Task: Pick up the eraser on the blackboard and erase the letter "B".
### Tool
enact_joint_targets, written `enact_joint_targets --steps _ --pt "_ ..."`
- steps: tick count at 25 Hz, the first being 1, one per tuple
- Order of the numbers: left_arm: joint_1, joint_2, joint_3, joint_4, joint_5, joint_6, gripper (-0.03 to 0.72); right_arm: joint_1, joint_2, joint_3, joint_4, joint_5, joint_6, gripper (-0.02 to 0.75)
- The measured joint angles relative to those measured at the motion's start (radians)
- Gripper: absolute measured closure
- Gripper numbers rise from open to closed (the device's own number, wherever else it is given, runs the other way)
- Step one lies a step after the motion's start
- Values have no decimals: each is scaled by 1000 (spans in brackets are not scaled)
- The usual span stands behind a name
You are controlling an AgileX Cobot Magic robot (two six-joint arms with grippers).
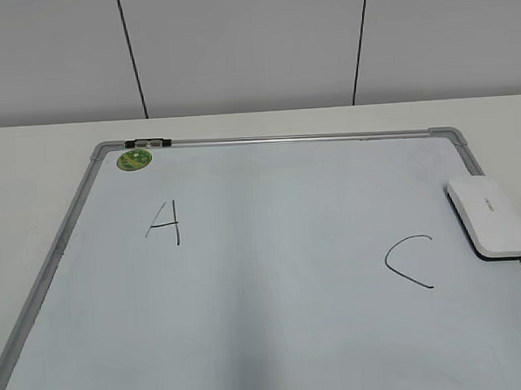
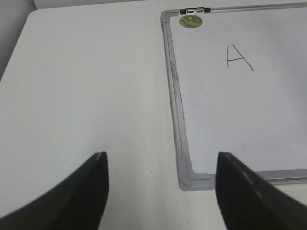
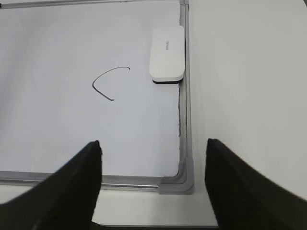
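The blackboard (image 1: pixel 276 334) is a pale bluish-white board with a grey frame and a green sticker (image 1: pixel 134 159). A black "A" (image 1: pixel 163 223) and a black "C" (image 1: pixel 409 261) are on it. No letter "B" shows between them. The white eraser (image 1: pixel 489 215) lies flat at the board's right edge; it also shows in the right wrist view (image 3: pixel 167 53). My left gripper (image 2: pixel 160 163) is open and empty above the board's near left corner. My right gripper (image 3: pixel 152 148) is open and empty above the near right corner. Neither arm shows in the exterior view.
The board lies on a white table (image 1: pixel 32 163). A pale panelled wall (image 1: pixel 253 47) stands behind. The table's near edge (image 3: pixel 144 225) shows below the right gripper, its left edge (image 2: pixel 14 52) in the left wrist view.
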Motion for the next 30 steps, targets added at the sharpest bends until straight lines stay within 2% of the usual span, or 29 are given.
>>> enact_joint_targets --steps 30 --pt "0 -8 0 0 0 0 174 0 -47 19 0 24 0 236"
